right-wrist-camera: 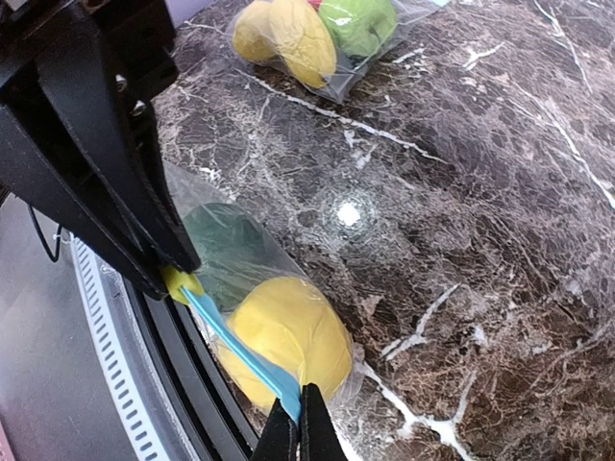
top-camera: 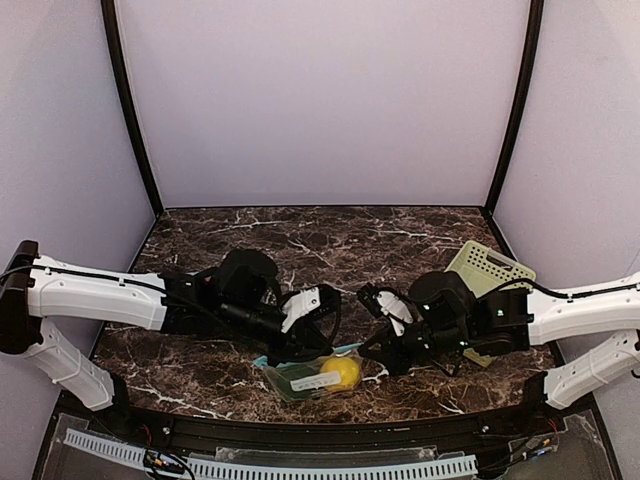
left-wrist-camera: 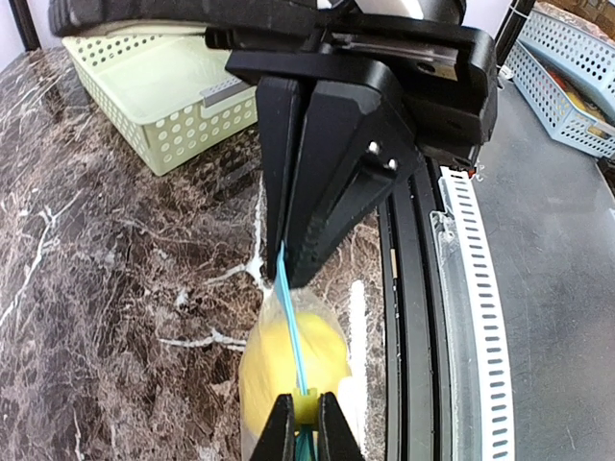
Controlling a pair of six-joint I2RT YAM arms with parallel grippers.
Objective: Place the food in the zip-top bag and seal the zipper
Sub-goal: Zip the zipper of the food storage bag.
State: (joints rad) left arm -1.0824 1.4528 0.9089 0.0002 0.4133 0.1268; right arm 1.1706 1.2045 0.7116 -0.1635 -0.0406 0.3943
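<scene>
Lavender walls enclose a dark marbled bench [top-camera: 420, 235]. The zip-top bag [top-camera: 293, 381] lies between the two end effectors, with a yellow fruit [top-camera: 341, 372] and a dark green piece [right-wrist-camera: 223, 248] already inside. The left end effector [left-wrist-camera: 306, 427] is nipped narrow on the yellow tab end of the blue zipper [right-wrist-camera: 235, 341], and the right end effector [right-wrist-camera: 299, 427] is pinched tight on the other end. Loading looks done. The seal seems to be in progress, though whether the strip is closed along its whole length cannot be told.
</scene>
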